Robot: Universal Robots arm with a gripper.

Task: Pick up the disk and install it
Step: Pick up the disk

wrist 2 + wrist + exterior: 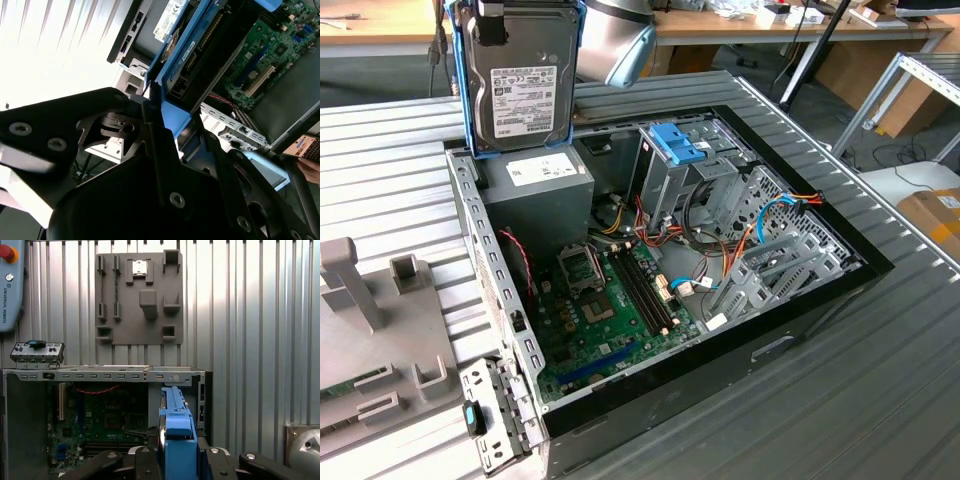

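The disk (523, 85), a grey hard drive with a white label in a light blue carrier, hangs upright over the back left corner of the open computer case (880, 265), just above the grey power supply (545, 180). My gripper (490, 20) is shut on the top of the disk. In the first wrist view the disk (176, 430) shows edge-on between the black fingers (145, 462) of my gripper (179, 457), above the case's interior. In the second wrist view the disk (200, 45) stretches away from the gripper (172, 120) over the motherboard.
Inside the case are a green motherboard (600, 300), loose cables, and a metal drive cage with a blue latch (675, 145). A grey fixture plate (137, 295) lies on the ribbed metal table beside the case. A small bracket (37, 352) rests by the case's rim.
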